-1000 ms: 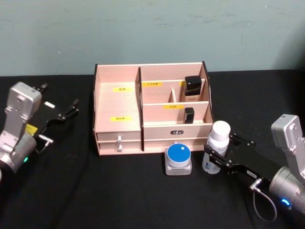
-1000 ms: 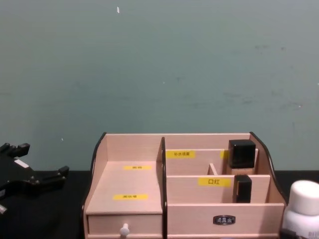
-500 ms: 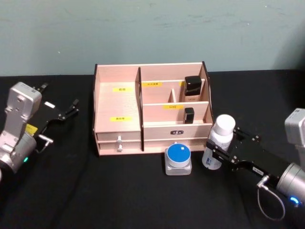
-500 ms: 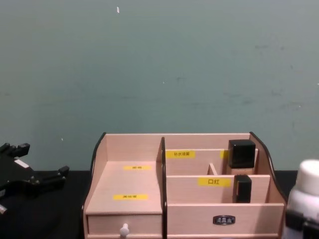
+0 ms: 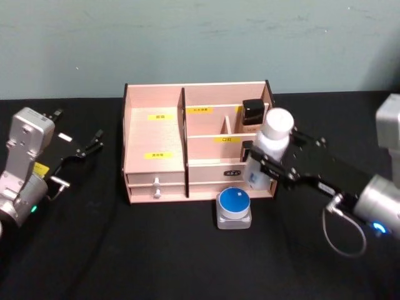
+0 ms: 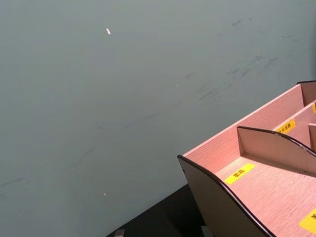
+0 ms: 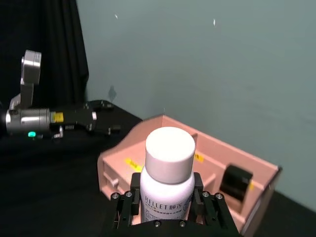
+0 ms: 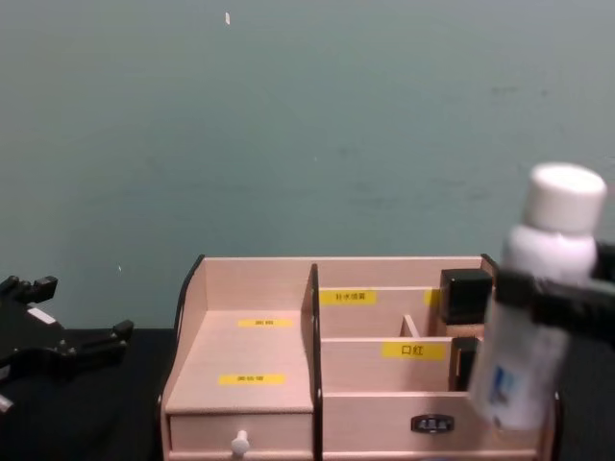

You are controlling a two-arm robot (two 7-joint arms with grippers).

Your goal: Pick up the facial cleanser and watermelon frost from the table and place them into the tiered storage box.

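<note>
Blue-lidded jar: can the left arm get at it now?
Likely yes. The blue-lidded jar stands uncovered before the tiered storage box, bare table between it and the left claw. The right claw, holding the white bottle, hangs nearby.

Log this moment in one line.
right gripper: shut on white bottle, airborne at tiered storage box | left gripper: open, parked | blue-lidded jar: on table

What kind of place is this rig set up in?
Probably a lab test bench staged as a vanity, not a home: black-draped table, bare teal wall, labelled tiered storage box. Right claw holds a white bottle up at its right front; left claw parked at table's left.
</note>
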